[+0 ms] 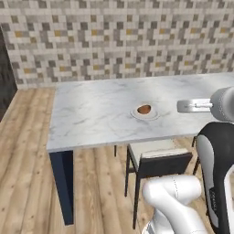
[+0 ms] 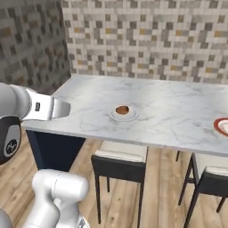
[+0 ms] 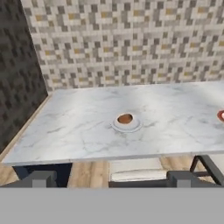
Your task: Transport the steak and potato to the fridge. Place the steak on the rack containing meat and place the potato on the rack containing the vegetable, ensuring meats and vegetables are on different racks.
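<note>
Marble table (image 1: 91, 114) in front of me, one long top on dark blue legs, tiled wall behind it. One white plate (image 3: 127, 124) sits near the middle of the top with one brown potato (image 3: 125, 118) on it (small, roundish, in the plate's centre). One second plate (image 2: 221, 126), red-rimmed, is cut off at the right edge of the right base view, well apart from the first; what lies on it I cannot tell. Chairs: two counted, one dark-framed chair (image 2: 119, 164) with a pale seat tucked under the table edge just below the potato, and a second chair (image 2: 209, 178) further right. My gripper (image 3: 109, 178) hangs in the air short of the table's near edge, higher than the top, touching nothing. Two fingers (image 3: 39, 178) stand wide apart with nothing between them. Wood floor under everything.
</note>
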